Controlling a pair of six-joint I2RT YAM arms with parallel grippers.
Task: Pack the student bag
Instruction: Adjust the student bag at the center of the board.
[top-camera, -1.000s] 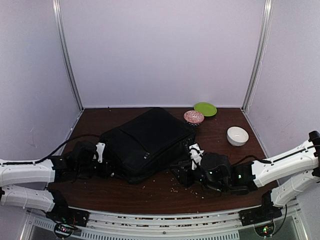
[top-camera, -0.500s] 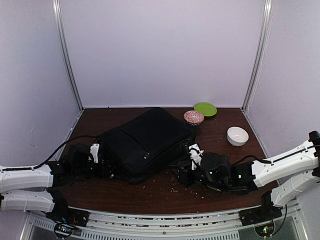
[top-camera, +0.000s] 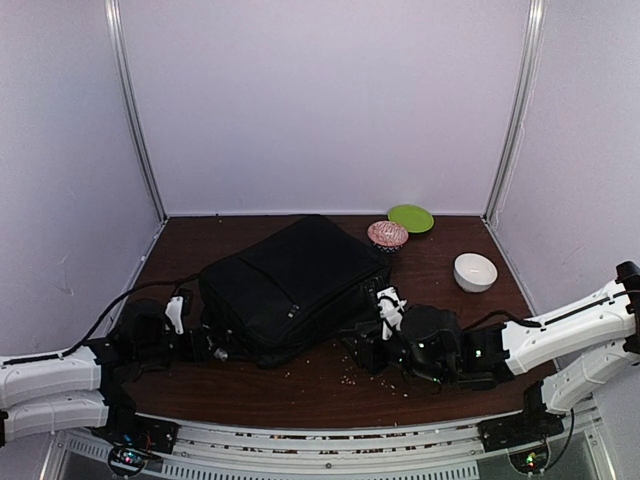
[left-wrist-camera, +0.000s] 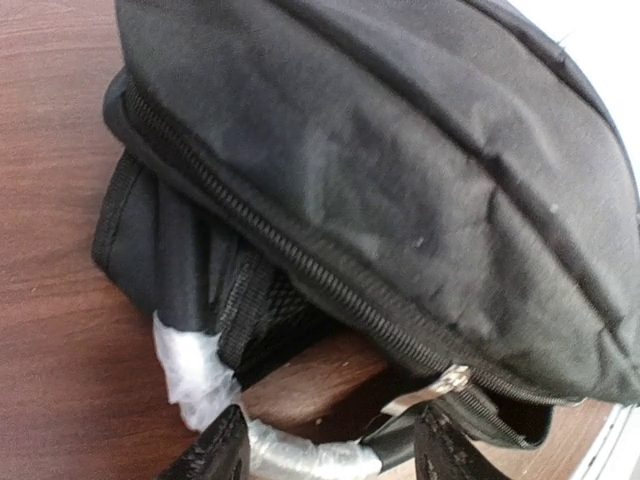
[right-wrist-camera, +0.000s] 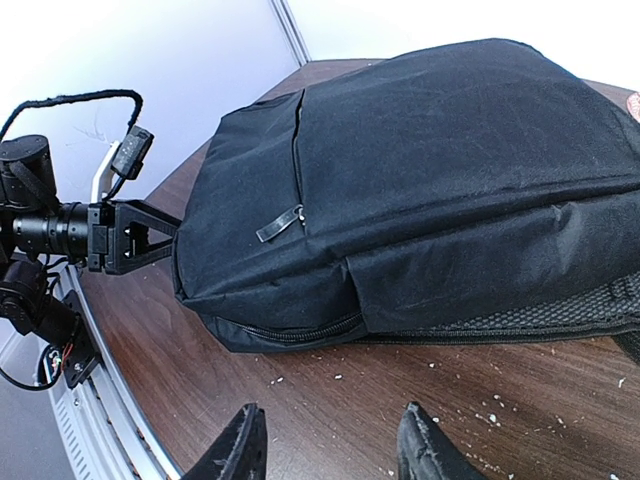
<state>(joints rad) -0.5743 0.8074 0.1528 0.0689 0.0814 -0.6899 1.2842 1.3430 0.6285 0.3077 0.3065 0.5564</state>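
By the student bag (top-camera: 290, 280) handle (left-wrist-camera: 300, 458), left pincer (left-wrist-camera: 328, 445) backed off, now agape, right pincer (right-wrist-camera: 330, 430) half-open, empty

Dark brown wooden table (top-camera: 440, 290). Black student bag (top-camera: 285, 285) is laid flat at centre, skewed toward 2 o'clock. Green plate (top-camera: 411, 218) is set at 1 o'clock, pink bowl (top-camera: 388, 235) just beside it (contact unclear). White bowl (top-camera: 475, 271) is placed at 2 o'clock. Pale crumbs (top-camera: 345, 378) are scattered at 6 o'clock.
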